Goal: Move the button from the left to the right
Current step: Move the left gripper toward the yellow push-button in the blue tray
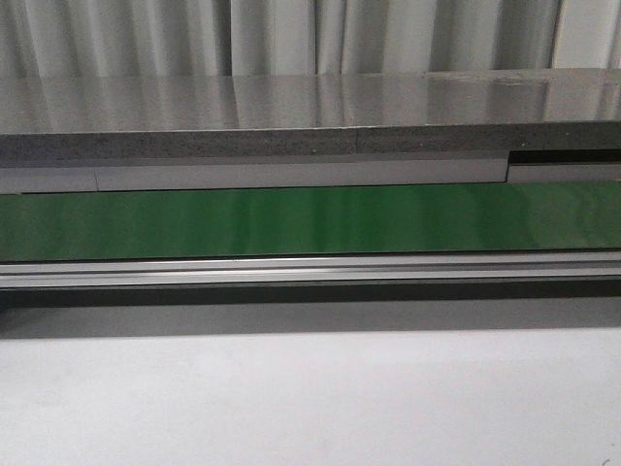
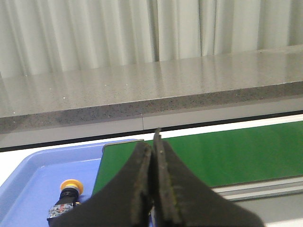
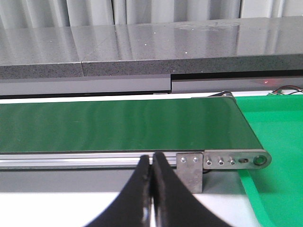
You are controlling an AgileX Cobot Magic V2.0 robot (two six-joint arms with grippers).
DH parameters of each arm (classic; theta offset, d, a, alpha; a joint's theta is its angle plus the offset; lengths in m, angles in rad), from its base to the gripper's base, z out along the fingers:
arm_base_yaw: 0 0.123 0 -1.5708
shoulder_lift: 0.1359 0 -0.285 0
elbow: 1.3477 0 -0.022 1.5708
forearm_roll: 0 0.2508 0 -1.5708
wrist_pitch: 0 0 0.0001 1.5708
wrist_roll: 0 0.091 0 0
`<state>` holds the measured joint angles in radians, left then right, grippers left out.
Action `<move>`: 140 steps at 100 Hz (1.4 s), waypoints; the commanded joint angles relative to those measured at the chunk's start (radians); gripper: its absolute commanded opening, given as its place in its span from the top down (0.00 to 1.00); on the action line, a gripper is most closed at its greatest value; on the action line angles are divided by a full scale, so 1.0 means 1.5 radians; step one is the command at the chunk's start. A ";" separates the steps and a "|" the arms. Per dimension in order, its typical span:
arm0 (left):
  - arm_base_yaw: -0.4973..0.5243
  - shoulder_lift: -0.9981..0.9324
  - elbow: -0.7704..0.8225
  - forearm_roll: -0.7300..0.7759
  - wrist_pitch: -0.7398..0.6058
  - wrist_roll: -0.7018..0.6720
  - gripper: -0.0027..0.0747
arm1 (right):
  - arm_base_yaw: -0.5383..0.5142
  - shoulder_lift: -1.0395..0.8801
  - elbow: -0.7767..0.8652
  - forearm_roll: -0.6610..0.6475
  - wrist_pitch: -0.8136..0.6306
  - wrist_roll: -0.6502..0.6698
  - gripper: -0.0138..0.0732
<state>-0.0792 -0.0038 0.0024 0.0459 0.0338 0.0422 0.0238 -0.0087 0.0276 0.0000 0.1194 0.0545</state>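
The button [image 2: 69,193] shows only in the left wrist view: a round orange-yellow cap on a dark body, lying in a blue tray [image 2: 42,165] beside the end of the green conveyor belt [image 2: 227,153]. My left gripper [image 2: 152,144] is shut with nothing between its fingers, apart from the button and above the belt's end. My right gripper [image 3: 151,158] is shut and empty too, in front of the belt's aluminium rail [image 3: 71,160]. Neither gripper nor the button appears in the front view.
The green belt [image 1: 310,218] runs across the front view behind a metal rail [image 1: 310,272]. A grey stone ledge [image 1: 310,121] stands behind it. At the belt's right end sit a metal bracket [image 3: 190,170] and a bright green surface [image 3: 274,156].
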 commanded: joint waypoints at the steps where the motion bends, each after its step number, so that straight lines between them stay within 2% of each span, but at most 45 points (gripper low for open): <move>1: 0.001 -0.020 0.022 0.000 -0.051 -0.007 0.99 | 0.002 -0.016 -0.010 -0.004 -0.055 -0.001 0.92; 44: 0.001 -0.020 0.022 0.000 -0.051 -0.007 0.99 | 0.002 -0.016 -0.010 -0.004 -0.055 -0.001 0.92; 58: 0.001 -0.020 0.022 0.004 -0.086 -0.007 0.99 | 0.002 -0.016 -0.010 -0.004 -0.055 -0.001 0.92; 80: 0.001 -0.019 -0.018 0.004 -0.093 -0.007 0.99 | 0.002 -0.016 -0.010 -0.004 -0.055 -0.001 0.92; 107: 0.001 0.051 -0.174 0.004 0.069 -0.007 0.99 | 0.002 -0.016 -0.010 -0.004 -0.055 -0.001 0.92; 140: 0.001 0.264 -0.416 0.028 0.324 -0.007 0.99 | 0.002 -0.016 -0.010 -0.004 -0.055 -0.001 0.92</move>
<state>-0.0792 0.2926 -0.5125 0.0776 0.4836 0.0422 0.0238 -0.0087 0.0276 0.0000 0.1194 0.0545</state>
